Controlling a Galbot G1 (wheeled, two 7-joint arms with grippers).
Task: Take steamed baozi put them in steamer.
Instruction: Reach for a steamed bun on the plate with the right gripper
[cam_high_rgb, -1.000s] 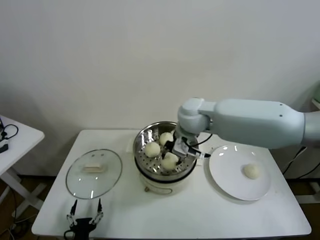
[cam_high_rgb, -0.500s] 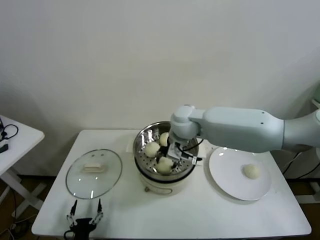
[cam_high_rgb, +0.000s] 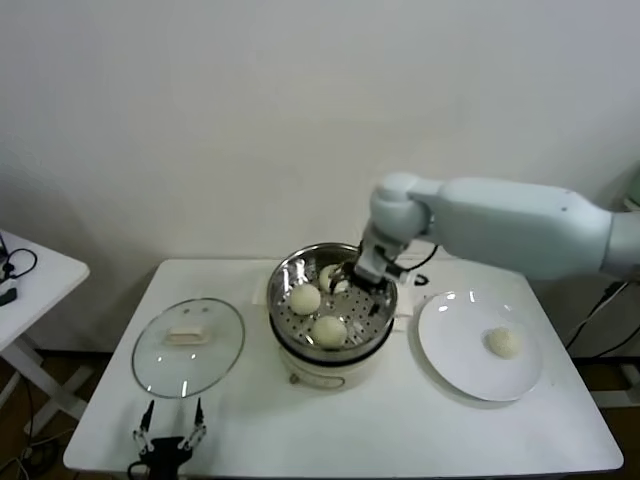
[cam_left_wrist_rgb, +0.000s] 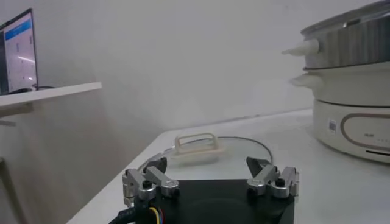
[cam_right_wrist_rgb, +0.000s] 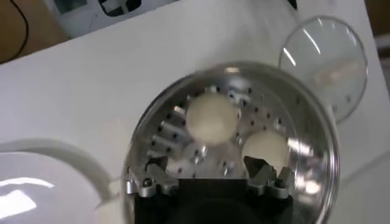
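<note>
Three smooth baozi (cam_high_rgb: 330, 330) sit in the perforated steel steamer (cam_high_rgb: 285, 275); right hand (cam_high_rgb: 352, 277) spread, empty.

Third baozi (cam_high_rgb: 330, 274) half hidden behind right arm, steamer (cam_left_wrist_rgb: 350, 91) cut off – frame edge in left wrist view

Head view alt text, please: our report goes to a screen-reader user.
The right tool, open and empty, hangs over the back of the steamer, which holds three baozi. A fourth baozi lies on a white plate to the right; a glass lid lies to the left, with the left tool parked near it.
</note>
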